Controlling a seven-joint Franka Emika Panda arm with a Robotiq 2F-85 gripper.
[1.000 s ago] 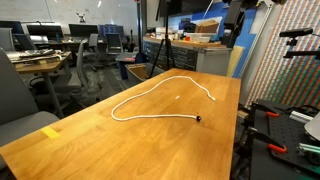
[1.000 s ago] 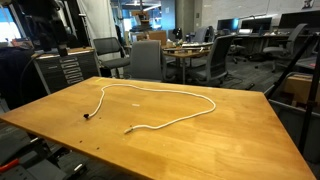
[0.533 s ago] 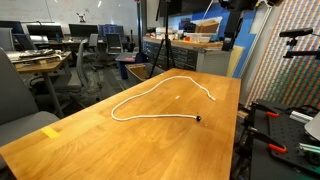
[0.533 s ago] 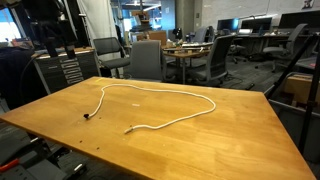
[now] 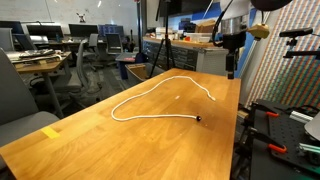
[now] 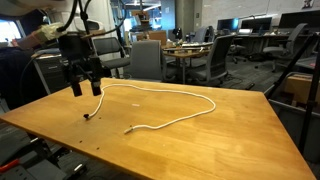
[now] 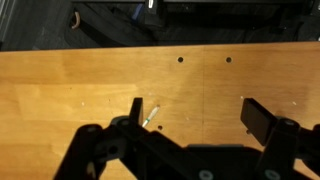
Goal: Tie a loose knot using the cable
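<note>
Cable (image 5: 160, 117) looped loosely mid wooden table (image 6: 245, 140), dark plug end (image 6: 88, 116) near 9 o'clock edge, gripper (image 6: 86, 90) hovering well above, jaws spread wide, empty, bare wood toward 3 o'clock

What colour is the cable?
The cable is white with one dark end, clearest in an exterior view.

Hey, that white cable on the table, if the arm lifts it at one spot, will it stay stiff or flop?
Probably floppy: the cable lies flat on the table in a loose, curving loop, so it would likely drape from the open gripper. It looks thin and light, so a push would probably reshape the loop.
</note>
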